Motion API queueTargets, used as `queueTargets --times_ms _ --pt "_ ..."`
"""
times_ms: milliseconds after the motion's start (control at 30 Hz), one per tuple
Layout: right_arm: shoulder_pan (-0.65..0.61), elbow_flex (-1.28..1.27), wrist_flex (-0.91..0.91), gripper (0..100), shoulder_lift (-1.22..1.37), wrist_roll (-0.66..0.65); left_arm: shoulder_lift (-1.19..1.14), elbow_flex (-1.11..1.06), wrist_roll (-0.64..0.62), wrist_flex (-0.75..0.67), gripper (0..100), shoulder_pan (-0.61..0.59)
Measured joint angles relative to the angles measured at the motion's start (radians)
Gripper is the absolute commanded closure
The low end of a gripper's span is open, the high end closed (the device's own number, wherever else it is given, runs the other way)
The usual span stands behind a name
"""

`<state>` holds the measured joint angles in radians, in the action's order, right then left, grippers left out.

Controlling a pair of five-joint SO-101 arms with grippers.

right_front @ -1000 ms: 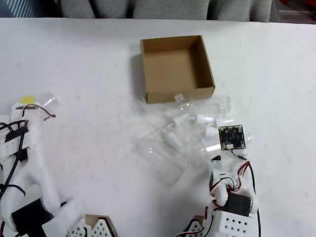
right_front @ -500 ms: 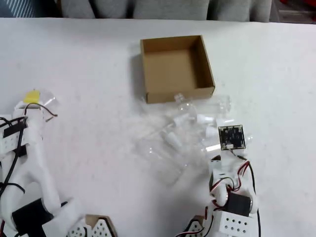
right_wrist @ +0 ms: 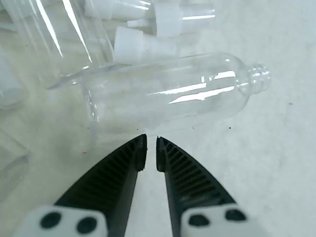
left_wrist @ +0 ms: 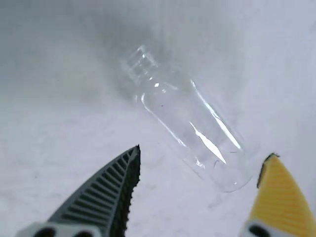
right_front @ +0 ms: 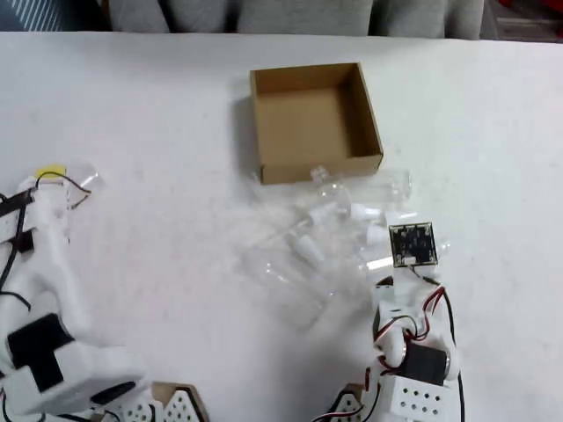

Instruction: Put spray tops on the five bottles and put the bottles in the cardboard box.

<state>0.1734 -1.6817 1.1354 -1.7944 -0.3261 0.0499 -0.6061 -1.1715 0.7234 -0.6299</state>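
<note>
Left gripper [left_wrist: 202,154], jaws spread wide, over a clear plastic bottle [left_wrist: 187,116] lying capless on the white table [left_wrist: 59,108], its base between the fingertips. Right gripper [right_wrist: 150,139], closed and empty, just short of a second clear bottle [right_wrist: 173,91].

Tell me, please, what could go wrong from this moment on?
1. The left pincer is open, and in its wrist view a lone bottle lies on its side between the fingers, at an angle to them. On closing, the smooth round bottle may slip or roll away.
2. The right pincer is shut close to another bottle among loose spray tops. A push could probably scatter them.
</note>
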Motion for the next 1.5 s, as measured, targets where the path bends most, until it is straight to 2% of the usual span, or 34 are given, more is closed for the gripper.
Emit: queueTargets --times_ms 500,667,833,900,1033,1067,1133,1300,1500 --pt "0.0 0.0 0.017 98.1 0.0 0.0 -0.272 0.206 -0.008 0.005 63 -0.068" --pt "0.0 0.0 0.017 98.1 0.0 0.0 -0.313 0.23 0.043 0.005 64 -0.068" --pt "0.0 0.0 0.017 98.1 0.0 0.0 -0.319 0.23 0.149 0.037 67 -0.02" --pt "0.0 0.0 0.017 98.1 0.0 0.0 -0.319 0.23 0.176 0.075 75 0.008" --pt "0.0 0.0 0.017 98.1 0.0 0.0 -0.319 0.23 0.245 0.12 98 0.052" --pt "0.0 0.0 0.017 98.1 0.0 0.0 -0.319 0.232 0.262 0.123 98 0.06" --pt "0.0 0.0 0.017 98.1 0.0 0.0 -0.318 0.233 0.293 0.124 93 0.066" --pt "0.0 0.0 0.017 98.1 0.0 0.0 -0.318 0.25 0.382 0.166 93 0.089" --pt "0.0 0.0 0.017 98.1 0.0 0.0 -0.318 0.29 0.672 0.348 98 0.239"
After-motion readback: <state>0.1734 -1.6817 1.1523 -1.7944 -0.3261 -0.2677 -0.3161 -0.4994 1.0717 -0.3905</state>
